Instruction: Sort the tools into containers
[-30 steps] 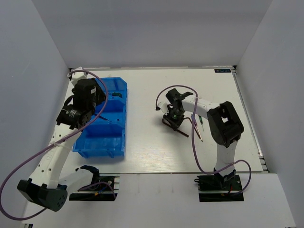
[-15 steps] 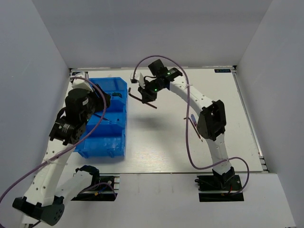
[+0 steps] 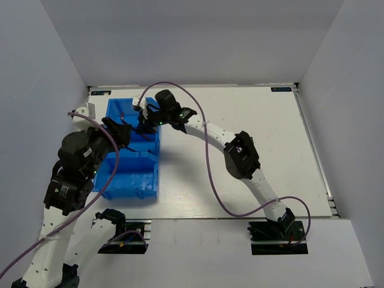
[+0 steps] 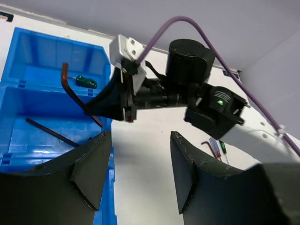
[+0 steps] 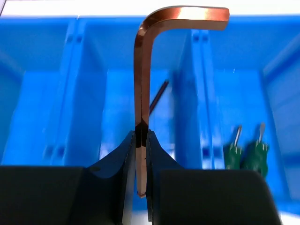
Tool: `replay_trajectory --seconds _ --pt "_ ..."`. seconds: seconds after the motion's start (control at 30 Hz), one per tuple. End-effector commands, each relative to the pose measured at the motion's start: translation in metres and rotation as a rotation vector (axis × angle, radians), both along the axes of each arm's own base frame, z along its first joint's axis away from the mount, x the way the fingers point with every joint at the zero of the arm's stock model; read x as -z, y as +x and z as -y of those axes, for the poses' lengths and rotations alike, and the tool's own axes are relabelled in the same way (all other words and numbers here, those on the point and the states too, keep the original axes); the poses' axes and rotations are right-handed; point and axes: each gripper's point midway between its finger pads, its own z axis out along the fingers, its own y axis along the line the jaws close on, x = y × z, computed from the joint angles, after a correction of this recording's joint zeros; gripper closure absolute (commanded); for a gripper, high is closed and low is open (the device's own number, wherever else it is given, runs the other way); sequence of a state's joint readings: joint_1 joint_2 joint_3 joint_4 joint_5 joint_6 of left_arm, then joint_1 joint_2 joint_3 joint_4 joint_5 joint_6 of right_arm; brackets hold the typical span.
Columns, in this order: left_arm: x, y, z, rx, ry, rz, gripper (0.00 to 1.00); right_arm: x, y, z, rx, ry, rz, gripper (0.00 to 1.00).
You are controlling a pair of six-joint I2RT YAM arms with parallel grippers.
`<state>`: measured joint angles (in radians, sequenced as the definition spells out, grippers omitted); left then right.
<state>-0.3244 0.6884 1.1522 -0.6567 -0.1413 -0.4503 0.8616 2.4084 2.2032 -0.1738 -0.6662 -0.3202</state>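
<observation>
The blue bin [image 3: 135,193] stands at the left of the table. My right gripper [image 3: 144,120] reaches over its far compartments, shut on a copper-brown L-shaped hex key [image 5: 142,70] held upright above the bin [image 5: 89,84]. The left wrist view shows this key [image 4: 69,89] hanging over the bin [image 4: 28,47]. Inside lie a dark hex key [image 4: 51,132] and two green-handled screwdrivers [image 5: 234,154]. My left gripper [image 3: 122,133] is open and empty above the bin.
In the left wrist view, a reddish hex key [image 4: 208,143], a blue-handled screwdriver [image 4: 214,148] and a green-handled one [image 4: 223,147] lie together on the white table to the right. The right arm [image 3: 240,155] stretches across the table's middle. Purple cables loop above both arms.
My right arm has swung left from mid-table, carrying the hex key over the bin. My left arm has drawn back toward the near side.
</observation>
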Motion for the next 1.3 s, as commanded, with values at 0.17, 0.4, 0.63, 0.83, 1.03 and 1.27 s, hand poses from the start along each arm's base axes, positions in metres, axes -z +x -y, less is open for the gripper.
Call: replay_trajectory --seconds 0.17,0.4,0.63,0.83,1.03,1.27 --pt "0.008 -0.014 0.0 0.023 0.016 -0.046 0.35 -0.018 0.001 -0.031 0.057 0.139 0.016 0.49" --pt "0.033 0.0 0.025 0.133 0.003 -0.069 0.37 -0.081 0.029 0.029 0.245 0.156 0.002 0.46" --pt "0.094 0.033 0.075 0.331 -0.016 -0.241 1.0 -0.061 0.057 0.196 0.664 -0.201 -0.013 1.0" --pt "0.127 0.049 0.111 0.47 -0.058 -0.298 0.87 0.047 -0.01 0.353 0.735 -0.695 -0.244 0.8" --pt "0.145 0.058 0.132 0.53 -0.042 -0.36 0.4 0.087 -0.049 0.394 0.684 -0.797 -0.439 0.57" --pt "0.137 0.056 0.139 0.525 -0.019 -0.366 0.37 0.115 -0.032 0.413 0.757 -0.882 -0.512 0.56"
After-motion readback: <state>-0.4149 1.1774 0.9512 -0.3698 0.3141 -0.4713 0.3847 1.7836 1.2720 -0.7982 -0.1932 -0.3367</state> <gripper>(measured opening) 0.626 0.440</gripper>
